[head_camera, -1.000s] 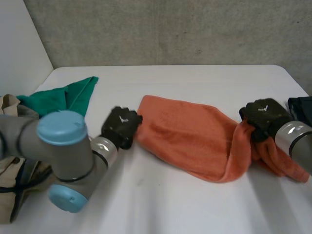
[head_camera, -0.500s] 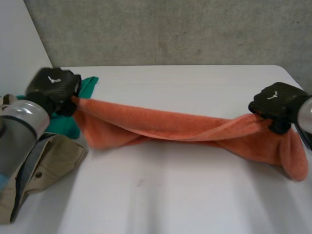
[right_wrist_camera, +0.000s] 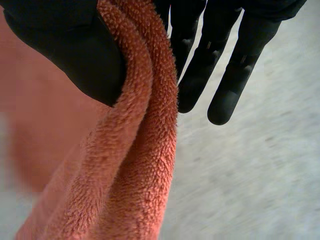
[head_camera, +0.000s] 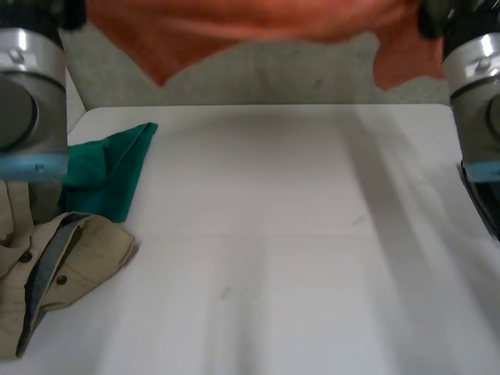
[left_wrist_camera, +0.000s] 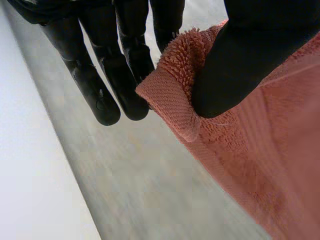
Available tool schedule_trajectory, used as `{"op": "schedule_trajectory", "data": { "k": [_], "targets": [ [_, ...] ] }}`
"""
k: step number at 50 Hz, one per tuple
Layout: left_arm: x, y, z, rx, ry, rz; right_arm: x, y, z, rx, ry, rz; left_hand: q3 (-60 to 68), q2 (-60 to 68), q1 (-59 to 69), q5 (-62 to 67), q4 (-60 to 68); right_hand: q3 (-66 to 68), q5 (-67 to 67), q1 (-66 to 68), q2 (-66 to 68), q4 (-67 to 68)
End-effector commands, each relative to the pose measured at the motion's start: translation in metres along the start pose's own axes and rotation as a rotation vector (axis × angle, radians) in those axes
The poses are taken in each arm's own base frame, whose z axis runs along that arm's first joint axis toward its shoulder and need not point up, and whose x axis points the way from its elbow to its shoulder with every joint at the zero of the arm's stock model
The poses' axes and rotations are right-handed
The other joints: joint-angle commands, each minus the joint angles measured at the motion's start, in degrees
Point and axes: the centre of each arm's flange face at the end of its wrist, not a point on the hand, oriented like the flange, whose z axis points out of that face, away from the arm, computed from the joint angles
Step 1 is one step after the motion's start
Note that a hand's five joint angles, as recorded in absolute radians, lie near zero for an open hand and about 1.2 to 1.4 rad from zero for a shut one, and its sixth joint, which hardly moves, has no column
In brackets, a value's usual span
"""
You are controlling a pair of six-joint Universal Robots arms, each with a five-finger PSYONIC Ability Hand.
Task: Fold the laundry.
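Orange towel [head_camera: 258,19] raised; green cloth [head_camera: 105,168], khaki garment [head_camera: 74,254] aside.

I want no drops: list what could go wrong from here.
1. The left hand pinches just a corner of the orange towel under its thumb; it may slip out.
2. The right hand holds a doubled-over edge, so the towel may come down twisted.
3. The green cloth and beige garment lie at the left of the table; the lowered towel could land on them.

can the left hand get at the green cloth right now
Probably not yet: the left hand is pinching a corner of the orange towel up high, though the green cloth lies uncovered.
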Motion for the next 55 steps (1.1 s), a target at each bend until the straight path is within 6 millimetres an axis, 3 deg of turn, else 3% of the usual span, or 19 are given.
{"op": "schedule_trajectory", "data": {
  "k": [1,7,10,13,14,16,22,29,35,44,55],
  "targets": [
    [0.016,0.057,-0.055,-0.266,0.127,0.020,-0.042,0.049,-0.054,-0.296,-0.257,0.031,11.88,11.53,14.69,14.51,11.33,11.72,13.14,15.38,12.62,11.28],
    [0.034,0.096,-0.116,-0.433,0.243,0.038,-0.081,0.089,-0.133,-0.590,-0.508,0.043,11.88,11.53,14.69,14.51,11.33,11.72,13.14,15.38,12.62,11.28],
    [0.041,0.106,-0.136,-0.465,0.290,0.067,-0.090,0.100,-0.158,-0.682,-0.585,0.025,11.88,11.53,14.69,14.51,11.33,3.68,5.11,7.34,4.58,3.25],
    [0.043,0.108,-0.145,-0.473,0.311,0.091,-0.090,0.104,-0.164,-0.721,-0.609,0.010,11.88,11.53,14.69,14.51,11.33,-4.24,-2.82,-0.58,-3.34,-4.68],
    [0.044,0.109,-0.148,-0.469,0.320,0.103,-0.087,0.105,-0.165,-0.743,-0.612,0.008,11.88,11.53,14.69,14.51,11.33,-21.10,-19.68,-17.44,-20.20,-21.54],
    [0.043,0.109,-0.149,-0.464,0.323,0.111,-0.082,0.103,-0.163,-0.759,-0.605,0.009,11.88,11.53,14.69,14.51,11.33,-37.69,-36.27,-34.03,-36.79,-38.13],
    [0.038,0.093,-0.146,-0.426,0.306,0.108,-0.056,0.086,-0.141,-0.810,-0.556,0.051,11.88,11.53,14.69,14.51,11.33,-52.55,-51.12,-48.88,-51.64,-52.98],
    [0.033,0.077,-0.144,-0.398,0.304,0.083,-0.032,0.074,-0.124,-0.914,-0.577,0.090,11.88,11.53,14.69,14.51,11.33,-52.56,-51.14,-48.90,-51.66,-53.00],
    [0.031,0.075,-0.147,-0.404,0.314,0.067,-0.027,0.076,-0.112,-0.923,-0.629,0.027,11.88,11.53,14.69,14.51,11.33,-45.84,-44.42,-42.18,-44.94,-46.28],
    [0.030,0.078,-0.153,-0.429,0.319,0.063,-0.044,0.088,-0.108,-0.838,-0.718,-0.164,11.88,11.53,14.69,14.51,11.33,-38.60,-37.18,-34.94,-37.70,-39.04],
    [0.023,0.081,-0.150,-0.437,0.307,0.068,-0.077,0.127,-0.109,-0.726,-0.774,-0.339,11.88,11.53,14.69,14.51,11.33,-35.07,-33.64,-31.41,-34.17,-35.50]
  ]
}}
